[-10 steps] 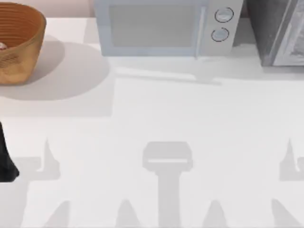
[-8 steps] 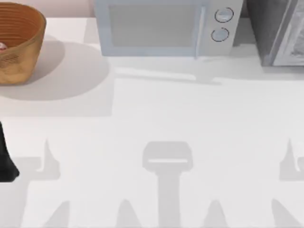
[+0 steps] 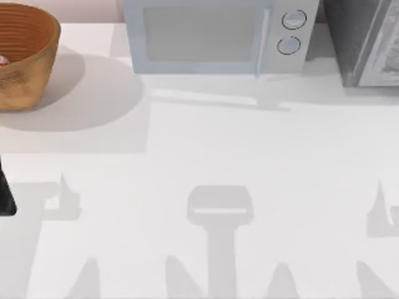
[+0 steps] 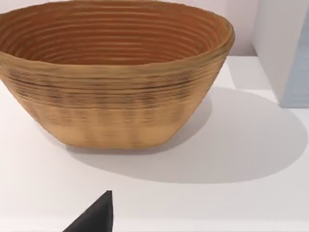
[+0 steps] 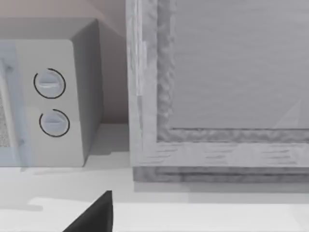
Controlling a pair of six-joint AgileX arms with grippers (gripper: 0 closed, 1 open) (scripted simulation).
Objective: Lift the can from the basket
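Observation:
The orange-brown woven basket [image 3: 25, 56] stands at the table's far left corner. A pale sliver of the can [image 3: 2, 60] shows inside it at the top view's left edge. In the left wrist view the basket [image 4: 116, 106] stands close ahead and upright, and its wall hides the can. A dark part of my left gripper [image 4: 96, 217] lies short of the basket, apart from it. My left arm [image 3: 5, 196] shows as a black piece at the table's left edge, nearer than the basket. A dark part of my right gripper [image 5: 96, 215] faces the back right.
A pale microwave [image 3: 215, 37] with two round knobs [image 3: 293, 20] stands at the back centre, right of the basket. A grey cabinet [image 3: 368, 40] fills the back right corner. The white table [image 3: 218, 143] spreads open in front of them.
My left arm's black piece at the left edge has drawn farther up and out of the top view, toward the basket. Its shadows on the table shifted. The basket has not moved.

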